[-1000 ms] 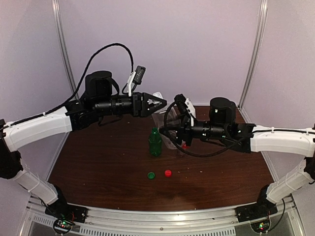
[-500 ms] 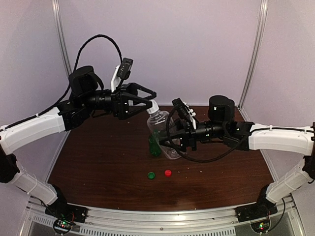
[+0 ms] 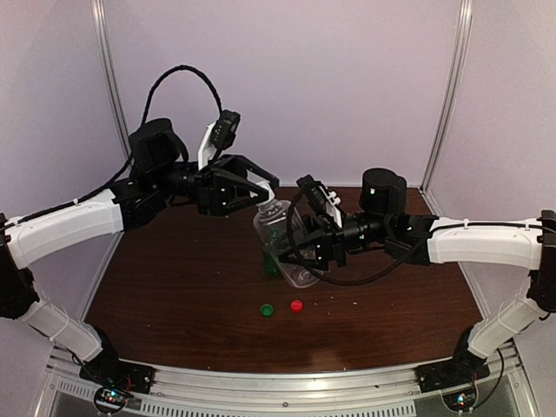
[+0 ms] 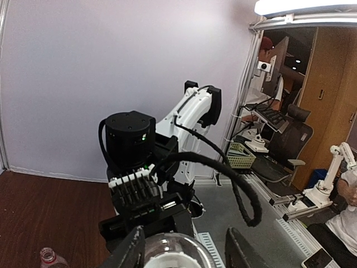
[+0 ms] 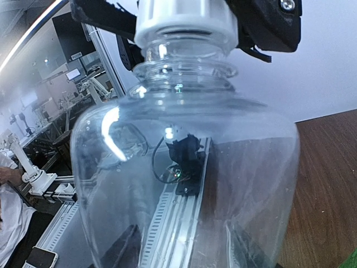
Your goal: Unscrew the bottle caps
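My right gripper [image 3: 295,256] is shut on the wider clear bottle [image 3: 287,243] and holds it tilted above the table. The bottle fills the right wrist view [image 5: 184,167], with my gripper [image 5: 184,248] seen through it. Its white cap [image 5: 187,19] points at my left gripper [image 3: 265,193], which is open with a finger on each side of the cap [image 4: 167,261]. The green bottle [image 3: 271,261] stands just behind, capless. The green cap [image 3: 267,309] and the red cap [image 3: 296,306] lie loose on the table. A small clear capless bottle [image 4: 51,258] stands below; its label is hidden.
The dark wooden table [image 3: 174,295] has white enclosure walls at the back and sides and a metal rail [image 3: 287,382] at the near edge. The two loose caps lie in front of the bottles.
The right gripper lifted the clear bottle off the table and tilted it left. The left gripper pulled back, then came in around the white cap.
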Motion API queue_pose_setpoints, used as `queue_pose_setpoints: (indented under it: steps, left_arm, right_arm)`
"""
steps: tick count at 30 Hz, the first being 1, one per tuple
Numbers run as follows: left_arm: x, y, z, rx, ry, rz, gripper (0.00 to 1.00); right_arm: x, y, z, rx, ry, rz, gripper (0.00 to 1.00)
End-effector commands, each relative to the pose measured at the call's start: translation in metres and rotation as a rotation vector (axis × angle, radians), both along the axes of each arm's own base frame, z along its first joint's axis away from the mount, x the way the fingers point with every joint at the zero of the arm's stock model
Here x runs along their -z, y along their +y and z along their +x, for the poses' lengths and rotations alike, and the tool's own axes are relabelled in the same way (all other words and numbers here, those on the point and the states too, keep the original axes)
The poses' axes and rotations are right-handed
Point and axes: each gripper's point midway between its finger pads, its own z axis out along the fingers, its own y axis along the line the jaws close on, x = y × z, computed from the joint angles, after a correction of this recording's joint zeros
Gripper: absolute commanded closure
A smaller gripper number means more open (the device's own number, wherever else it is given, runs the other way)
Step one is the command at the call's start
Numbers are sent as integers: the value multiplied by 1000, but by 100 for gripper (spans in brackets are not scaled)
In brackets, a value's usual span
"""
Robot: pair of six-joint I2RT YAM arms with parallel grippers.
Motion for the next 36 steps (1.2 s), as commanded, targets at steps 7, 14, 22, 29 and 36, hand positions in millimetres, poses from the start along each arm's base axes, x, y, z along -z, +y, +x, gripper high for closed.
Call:
queue_pose_setpoints:
  steps: [7,14,22,29,36]
  left_arm:
    - [1,-2,-2,27,-11,-9,71]
    - [-5,-7,26,-158,84,20,91]
    - [1,-9,92,-680,338,101,94]
    - [13,-17,106,-726,452,105,92]
    - [30,-20,114,-759,448,142,89]
  right_arm:
    - [-27,-4,8,22,-39,69,48]
    - [-16,-10,49,289,-88,-13,49]
    - [-2,-37,112,772,-214,-136,53]
    - [6,-46,113,978,-399,-216,53]
    - [0,-55,113,1038,-442,-220,54]
